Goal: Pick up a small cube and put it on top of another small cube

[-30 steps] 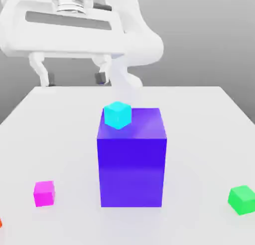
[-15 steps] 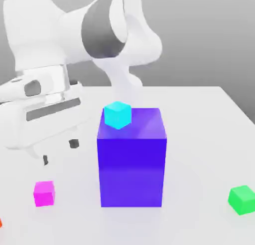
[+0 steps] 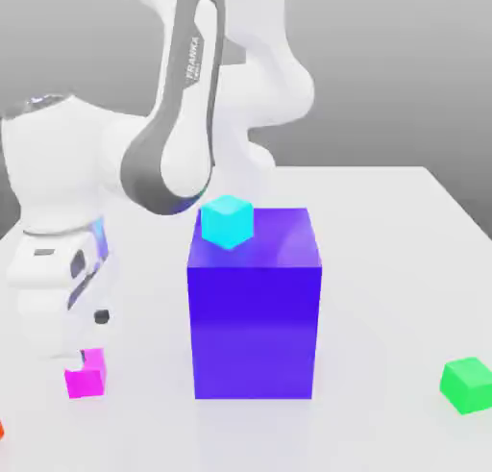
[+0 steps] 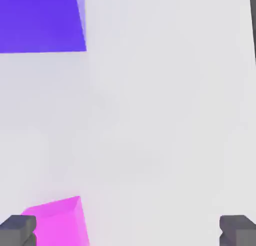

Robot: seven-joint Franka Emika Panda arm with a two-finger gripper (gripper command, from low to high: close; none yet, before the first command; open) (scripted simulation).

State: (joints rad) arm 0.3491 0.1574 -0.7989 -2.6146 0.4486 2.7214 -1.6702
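The small magenta cube [image 3: 86, 379] lies on the white table [image 3: 384, 230] at the front of the exterior view's left. My gripper [image 3: 86, 337] hangs just above it, pointing down, jaws open and holding nothing. In the hand view the gripper [image 4: 127, 232] shows both dark fingertips [image 4: 18, 230] spread wide, and the magenta cube [image 4: 59, 221] sits close beside one of them, off centre in the gap. A small cyan cube [image 3: 227, 220] rests on a top corner of the big blue-violet block [image 3: 255, 307]. A small green cube [image 3: 468, 384] lies at the front of the exterior view's right.
The tall blue-violet block [image 4: 40, 19] stands close to the gripper's side toward the exterior view's right. A sliver of something orange-red [image 3: 1, 429] peeks in at the left edge. The arm's white links arch over the table's back left.
The hand has swung from the back of the table down and forward to the exterior view's left, ending just above the magenta cube. Its jaws stayed open. No cube has moved.
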